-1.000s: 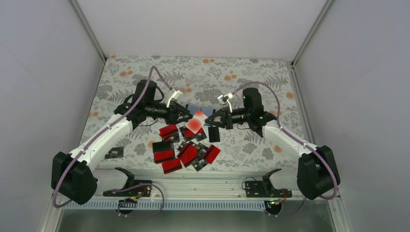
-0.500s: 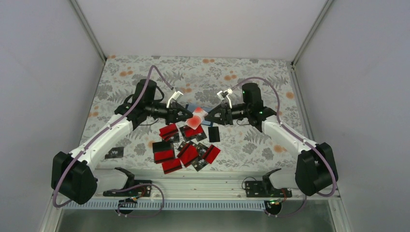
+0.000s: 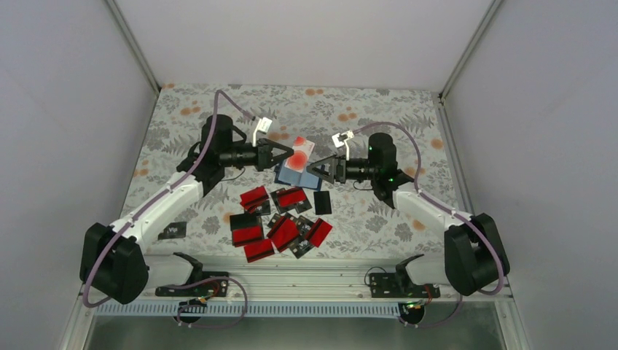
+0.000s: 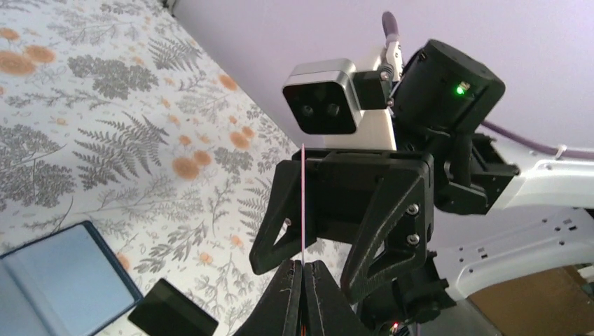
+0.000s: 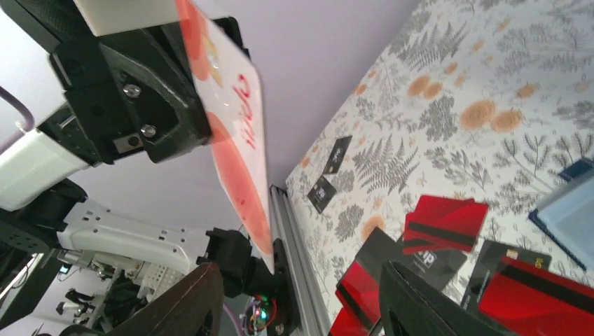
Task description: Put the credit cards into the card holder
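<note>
My left gripper [image 3: 286, 154] is shut on the pale credit card with the red blot [image 3: 299, 151] and holds it in the air above the open navy card holder [image 3: 291, 174]. The left wrist view shows this card edge-on as a thin line [image 4: 302, 203] rising from the closed left gripper [image 4: 303, 269]. My right gripper [image 3: 312, 169] faces it from the right, open and empty, off the card. In the right wrist view the blot card [image 5: 235, 133] hangs between and ahead of the right gripper [image 5: 301, 308]. Several red and black credit cards [image 3: 280, 219] lie in a pile in front of the holder.
Two black cards lie by the left arm's forearm. Another black card [image 3: 323, 203] lies right of the pile. The table's front rail [image 3: 306, 273] runs just below the pile. The cell's walls stand on both sides.
The blot card passed from the right gripper to the left. The left gripper shut on it and lifted it back; the right gripper opened and drew slightly back.
</note>
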`<control>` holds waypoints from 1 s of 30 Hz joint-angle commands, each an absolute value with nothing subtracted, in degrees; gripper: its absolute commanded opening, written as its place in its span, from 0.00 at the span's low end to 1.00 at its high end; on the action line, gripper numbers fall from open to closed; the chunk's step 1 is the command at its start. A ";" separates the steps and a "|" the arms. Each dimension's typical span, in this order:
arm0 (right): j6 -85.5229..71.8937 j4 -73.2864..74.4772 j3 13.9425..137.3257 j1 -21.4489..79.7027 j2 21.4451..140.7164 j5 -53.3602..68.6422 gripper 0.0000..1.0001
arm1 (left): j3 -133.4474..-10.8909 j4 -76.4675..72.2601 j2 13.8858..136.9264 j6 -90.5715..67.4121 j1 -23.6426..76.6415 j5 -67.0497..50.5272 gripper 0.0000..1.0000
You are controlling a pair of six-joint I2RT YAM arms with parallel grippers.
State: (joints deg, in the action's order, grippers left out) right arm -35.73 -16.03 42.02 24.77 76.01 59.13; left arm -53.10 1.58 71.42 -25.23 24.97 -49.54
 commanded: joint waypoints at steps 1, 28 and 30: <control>-46.26 -31.15 41.22 24.69 75.94 56.83 0.56 | -52.86 -7.04 73.37 -31.55 24.98 -49.28 0.02; -44.82 -17.72 48.93 23.58 77.64 51.62 0.04 | -56.10 -1.86 76.40 -29.21 24.88 -40.91 0.12; -41.52 -11.76 48.12 21.91 77.71 50.00 0.04 | -56.48 3.47 77.11 -26.48 24.87 -34.94 0.20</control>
State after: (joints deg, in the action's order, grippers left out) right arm -50.13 -26.85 47.33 24.27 78.39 54.96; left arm -54.43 -7.11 75.59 -33.43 24.88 -45.50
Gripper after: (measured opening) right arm 0.041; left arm 0.147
